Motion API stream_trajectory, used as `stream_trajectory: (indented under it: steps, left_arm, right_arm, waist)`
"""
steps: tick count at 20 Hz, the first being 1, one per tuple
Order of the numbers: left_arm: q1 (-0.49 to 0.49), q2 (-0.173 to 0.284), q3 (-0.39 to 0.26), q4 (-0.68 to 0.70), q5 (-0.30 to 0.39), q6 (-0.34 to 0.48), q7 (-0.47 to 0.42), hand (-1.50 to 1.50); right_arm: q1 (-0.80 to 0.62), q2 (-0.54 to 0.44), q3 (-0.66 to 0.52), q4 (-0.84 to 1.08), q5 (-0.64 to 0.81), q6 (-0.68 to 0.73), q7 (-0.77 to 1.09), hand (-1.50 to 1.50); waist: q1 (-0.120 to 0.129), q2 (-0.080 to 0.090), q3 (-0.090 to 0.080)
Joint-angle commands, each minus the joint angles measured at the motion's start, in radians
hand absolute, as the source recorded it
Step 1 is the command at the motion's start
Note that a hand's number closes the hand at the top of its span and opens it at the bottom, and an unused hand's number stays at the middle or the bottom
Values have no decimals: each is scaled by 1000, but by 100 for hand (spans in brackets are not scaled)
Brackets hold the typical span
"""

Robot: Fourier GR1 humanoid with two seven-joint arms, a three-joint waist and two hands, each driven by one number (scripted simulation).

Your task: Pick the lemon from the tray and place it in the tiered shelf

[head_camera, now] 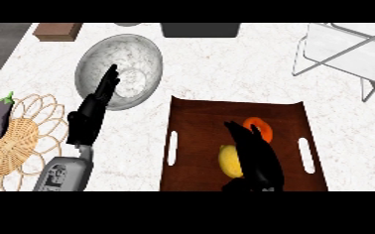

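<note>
A yellow lemon (230, 161) lies on the brown tray (199, 124) with white handle slots, at the lower right. My right hand (258, 158) hangs over the tray just right of the lemon, fingers straight and pointing away, partly covering it. Behind the fingertips lies an orange piece of fruit (260, 128). The white tiered shelf (338, 52) stands at the far right. My left hand (93, 111) rests open at the left, fingers up, over the rim of a glass bowl (135, 54).
A woven wicker mat (26, 134) lies at the left edge with a dark eggplant (4, 110) beside it. A wooden block (57, 31) and a dark box (200, 29) sit along the far edge.
</note>
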Motion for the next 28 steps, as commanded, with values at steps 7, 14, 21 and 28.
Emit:
stream_trajectory:
  steps: [7,14,21,28]
  left_arm:
    - [-2,-11,27,35,-3,-40,-10,0]
    - [15,-14,19,-14,-1,-58,24,0]
    - [0,-74,-27,24,-49,-9,2,0]
    - [27,-43,3,18,-34,-30,-7,0]
  right_arm:
    - [-13,-21,6,56,94,37,-99,150]
    - [-87,78,-104,86,123,4,11,150]
    - [-421,136,-311,388,134,-208,229,150]
    - [-506,137,-292,244,138,-474,267,150]
  waist:
    - [-3,8,-3]
    - [1,10,-3]
    - [22,16,-3]
    - [5,7,-3]
